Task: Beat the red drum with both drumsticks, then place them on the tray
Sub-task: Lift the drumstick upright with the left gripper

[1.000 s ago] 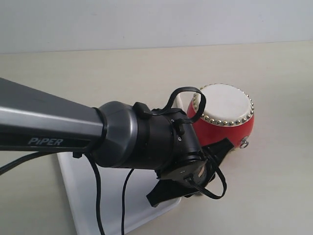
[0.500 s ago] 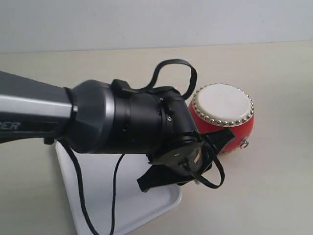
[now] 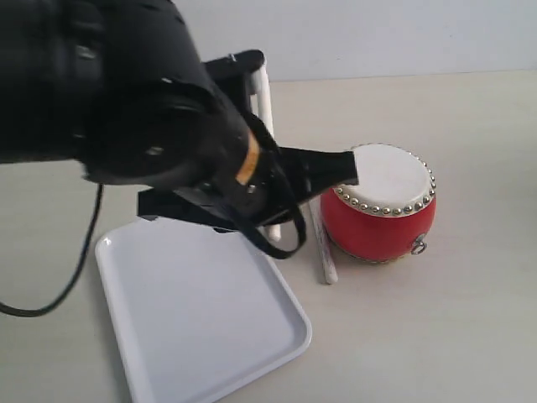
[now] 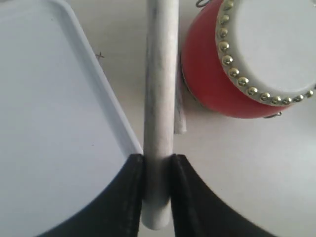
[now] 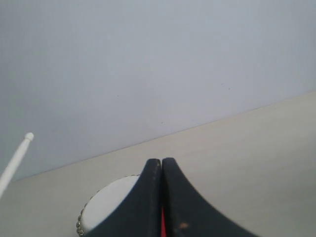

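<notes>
My left gripper (image 4: 158,168) is shut on one drumstick (image 4: 160,74), near its butt end. In the exterior view this gripper (image 3: 260,193) is above the gap between tray and drum, and its drumstick (image 3: 263,92) is held at a slant. The second drumstick (image 3: 323,252) lies on the table between the white tray (image 3: 201,319) and the red drum (image 3: 382,218), also seen as a drumstick (image 4: 180,118) beside the drum (image 4: 202,74). My right gripper (image 5: 161,160) is shut with nothing in it, held level, back from the drum (image 5: 113,202). The raised drumstick's tip (image 5: 28,137) shows at that view's edge.
The left arm's dark wrist and cable (image 3: 151,109) fill the upper left of the exterior view and hide the table there. The tray's rim (image 4: 106,94) lies close beside the held stick. A pale wall (image 5: 158,59) rises behind the table.
The left arm has swung up and to the left, close to the camera, lifting its stick. The second stick on the table, hidden before, now shows beside the drum.
</notes>
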### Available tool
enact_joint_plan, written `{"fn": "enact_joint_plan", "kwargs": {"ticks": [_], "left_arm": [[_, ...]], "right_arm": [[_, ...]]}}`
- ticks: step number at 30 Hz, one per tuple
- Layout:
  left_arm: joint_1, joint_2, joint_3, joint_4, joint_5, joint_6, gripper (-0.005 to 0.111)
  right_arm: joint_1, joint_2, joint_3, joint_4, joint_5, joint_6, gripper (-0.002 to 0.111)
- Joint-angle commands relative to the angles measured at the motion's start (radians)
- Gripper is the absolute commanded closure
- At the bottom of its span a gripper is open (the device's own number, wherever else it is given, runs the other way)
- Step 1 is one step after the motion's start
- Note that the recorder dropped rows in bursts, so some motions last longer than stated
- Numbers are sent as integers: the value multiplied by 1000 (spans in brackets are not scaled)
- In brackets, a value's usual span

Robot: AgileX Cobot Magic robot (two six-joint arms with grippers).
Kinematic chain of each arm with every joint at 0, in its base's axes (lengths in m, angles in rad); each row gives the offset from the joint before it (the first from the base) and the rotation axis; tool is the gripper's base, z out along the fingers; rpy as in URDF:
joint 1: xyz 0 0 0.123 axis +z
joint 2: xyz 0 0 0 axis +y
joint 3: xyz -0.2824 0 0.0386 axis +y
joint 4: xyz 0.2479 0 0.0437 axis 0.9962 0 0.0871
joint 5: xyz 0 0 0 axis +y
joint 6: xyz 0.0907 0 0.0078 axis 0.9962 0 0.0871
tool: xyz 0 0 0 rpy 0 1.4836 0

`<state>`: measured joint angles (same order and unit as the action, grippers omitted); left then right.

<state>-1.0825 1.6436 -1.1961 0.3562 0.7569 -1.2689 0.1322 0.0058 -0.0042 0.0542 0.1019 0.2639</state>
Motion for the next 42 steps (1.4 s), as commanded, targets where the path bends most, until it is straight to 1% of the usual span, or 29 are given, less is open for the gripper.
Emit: {"fn": "enact_joint_plan", "kwargs": {"ticks": [1, 7, 9, 11, 14, 17, 19, 21, 23, 26, 29, 37, 38, 42], "left_arm": [[27, -189, 96, -31, -3, 172, 107], [107, -486, 268, -138, -6, 400, 107], [136, -587, 316, -212, 5, 498, 107], [172, -699, 357, -311, 50, 636, 107], [226, -820, 388, -393, 148, 795, 107], [275, -906, 397, -398, 238, 882, 107], [302, -944, 397, -433, 263, 929, 107], [318, -973, 407, -517, 252, 990, 107], [324, -982, 433, -639, 235, 1109, 107], [325, -984, 482, -732, 202, 1189, 107], [325, -984, 523, -723, 191, 1219, 107], [327, -982, 582, -592, 174, 1198, 107], [327, -982, 582, -586, 163, 1191, 107], [327, -982, 584, -523, 145, 1186, 107]], "right_arm": [[-4, -6, 4, -3, -14, -1, 108], [-4, -6, 4, -3, -14, -1, 108], [-4, -6, 4, -3, -14, -1, 108], [-4, -6, 4, -3, -14, -1, 108], [-4, -6, 4, -3, -14, -1, 108], [-4, -6, 4, -3, -14, -1, 108], [-4, -6, 4, -3, -14, -1, 108], [-4, -6, 4, -3, -14, -1, 108], [-4, -6, 4, -12, -14, -9, 108], [-4, -6, 4, -12, -14, -35, 108], [-4, -6, 4, -12, -14, -33, 108], [-4, -6, 4, 0, -24, -22, 108], [-4, -6, 4, 43, -39, 20, 108], [-4, -6, 4, 391, -132, 352, 108]]}}
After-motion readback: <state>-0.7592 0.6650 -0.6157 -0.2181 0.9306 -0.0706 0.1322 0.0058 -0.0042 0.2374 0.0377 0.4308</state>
